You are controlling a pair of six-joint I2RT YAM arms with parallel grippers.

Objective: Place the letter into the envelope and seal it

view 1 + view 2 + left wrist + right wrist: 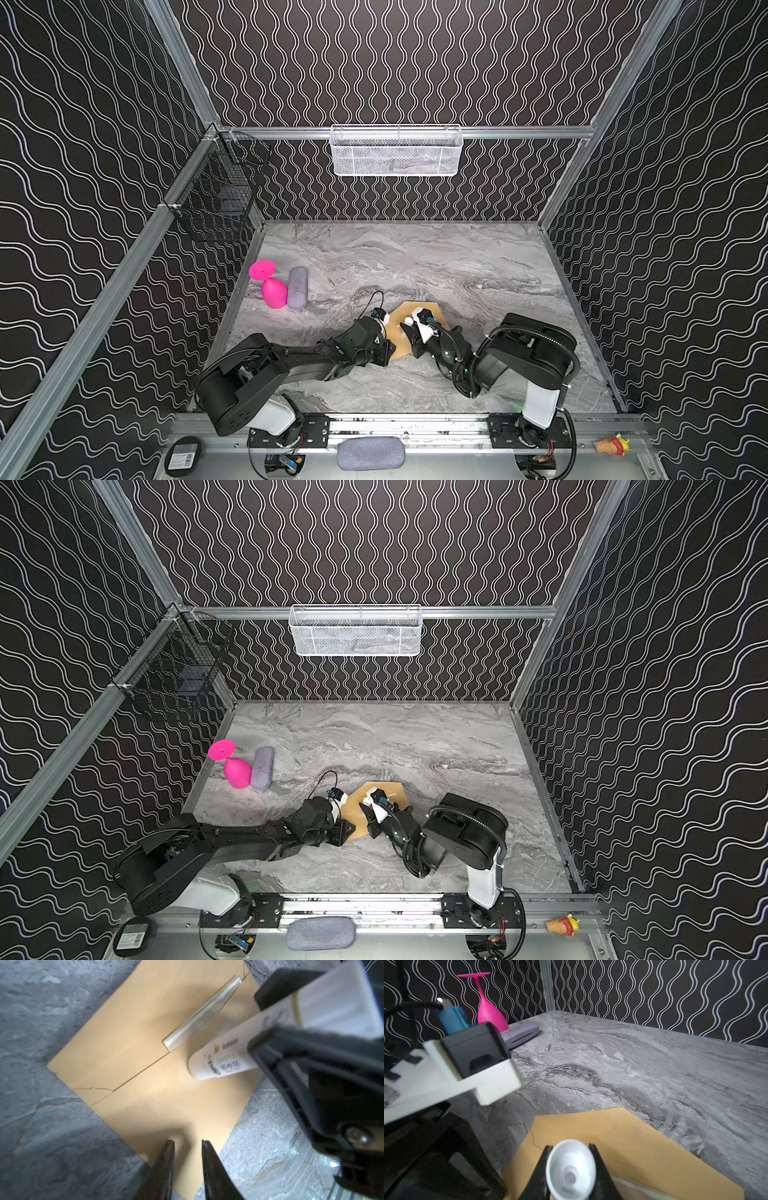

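Looking down in both top views, the envelope is lying flat on the marble table, near the front middle. The left arm and right arm are both reaching over it. A pink goblet is standing upside down near the left wall, just beside a grey case.

In the left wrist view, the left gripper is sitting over one corner of the envelope, its fingers slightly apart and gripping nothing. Whether the tips are touching the paper cannot be told. A pale strip is showing along a flap edge; whether it is the letter cannot be told. A white tube is pointing down at the brown paper.

In the right wrist view, the right gripper is clamping that tube between its fingers above the envelope.
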